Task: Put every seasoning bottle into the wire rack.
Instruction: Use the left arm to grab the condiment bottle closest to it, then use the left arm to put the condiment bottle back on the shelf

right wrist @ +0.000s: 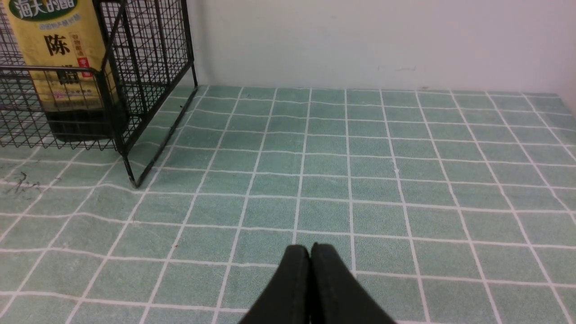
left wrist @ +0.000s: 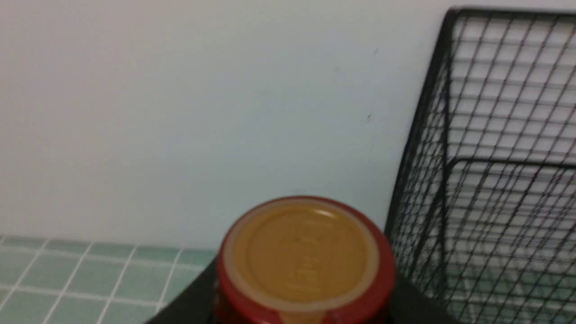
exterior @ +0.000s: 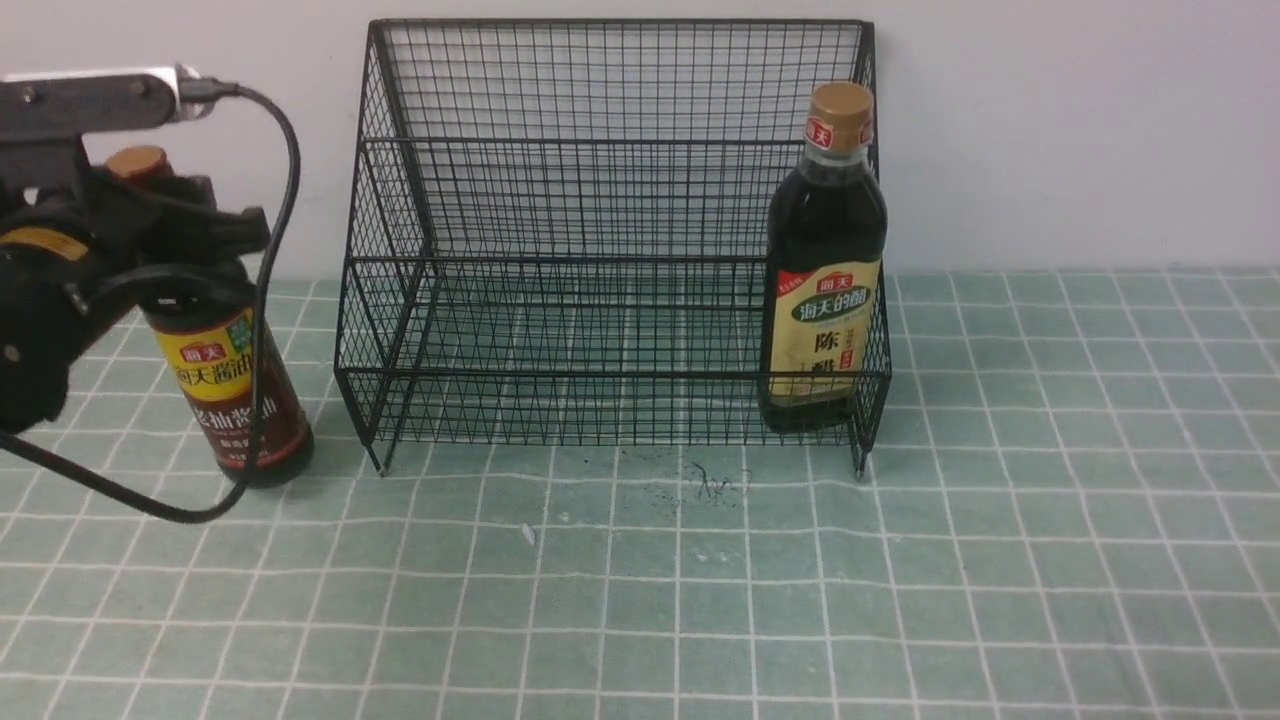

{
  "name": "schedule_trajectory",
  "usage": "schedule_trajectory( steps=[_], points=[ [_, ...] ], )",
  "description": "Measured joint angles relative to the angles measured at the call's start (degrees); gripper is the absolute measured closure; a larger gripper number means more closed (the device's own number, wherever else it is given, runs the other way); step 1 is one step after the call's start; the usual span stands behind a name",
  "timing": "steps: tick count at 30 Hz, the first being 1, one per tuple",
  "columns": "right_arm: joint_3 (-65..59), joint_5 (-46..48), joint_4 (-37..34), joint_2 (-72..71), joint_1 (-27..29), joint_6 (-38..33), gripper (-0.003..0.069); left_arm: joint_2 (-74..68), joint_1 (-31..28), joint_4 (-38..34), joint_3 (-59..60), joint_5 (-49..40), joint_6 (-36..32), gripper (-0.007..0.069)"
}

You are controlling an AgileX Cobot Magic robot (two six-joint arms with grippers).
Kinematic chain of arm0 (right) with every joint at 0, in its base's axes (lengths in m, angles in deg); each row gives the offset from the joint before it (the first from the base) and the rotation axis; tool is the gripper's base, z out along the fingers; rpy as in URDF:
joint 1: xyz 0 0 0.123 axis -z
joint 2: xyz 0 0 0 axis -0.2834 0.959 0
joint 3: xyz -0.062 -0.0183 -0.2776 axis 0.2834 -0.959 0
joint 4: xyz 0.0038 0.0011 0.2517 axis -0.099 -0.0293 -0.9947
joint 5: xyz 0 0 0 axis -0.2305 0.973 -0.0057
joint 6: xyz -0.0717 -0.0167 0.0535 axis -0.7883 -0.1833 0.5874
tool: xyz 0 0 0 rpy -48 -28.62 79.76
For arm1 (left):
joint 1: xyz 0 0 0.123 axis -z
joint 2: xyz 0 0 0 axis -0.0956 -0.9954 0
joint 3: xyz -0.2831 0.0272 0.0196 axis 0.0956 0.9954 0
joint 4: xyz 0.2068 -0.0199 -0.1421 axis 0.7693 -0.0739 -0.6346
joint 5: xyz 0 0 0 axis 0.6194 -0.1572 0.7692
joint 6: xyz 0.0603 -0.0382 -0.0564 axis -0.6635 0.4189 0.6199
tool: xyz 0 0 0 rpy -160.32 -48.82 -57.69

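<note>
slim bottle (exterior: 232,390) neck hidden, behind left gripper (exterior: 185,262)

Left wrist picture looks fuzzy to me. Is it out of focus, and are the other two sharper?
Left wrist view: yes, the red-capped bottle and wire rack are both soft. Front view: sharp, evenly lit, the label on the tan-capped bottle readable. Right wrist view: tiles crisp, only the right fingers slightly soft.

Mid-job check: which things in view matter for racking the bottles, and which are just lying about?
Job: wire rack; red-capped bottle, outside it with the left pincer around it; tan-capped bottle, standing in the lower tier.
Lying about: dark scribble marks and a white scrap on the tiled mat before the rack.
</note>
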Motion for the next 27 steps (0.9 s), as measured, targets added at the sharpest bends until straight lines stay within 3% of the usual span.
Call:
schedule_trajectory(
  steps=[11, 21, 27],
  points=[
    [0.00, 0.00, 0.00, 0.00, 0.00, 0.00, 0.0673, 5.61, 3.84, 4.29, -16.97, -5.51, 0.05, 0.0366],
    [0.00, 0.00, 0.00, 0.00, 0.00, -0.46, 0.0673, -4.73, 12.45, 4.29, -28.35, -6.04, 0.05, 0.0366],
    [0.00, 0.00, 0.00, 0.00, 0.00, -1.37, 0.0673, -12.15, 14.37, 4.29, -32.31, -4.65, 0.30, 0.0366]
  ],
)
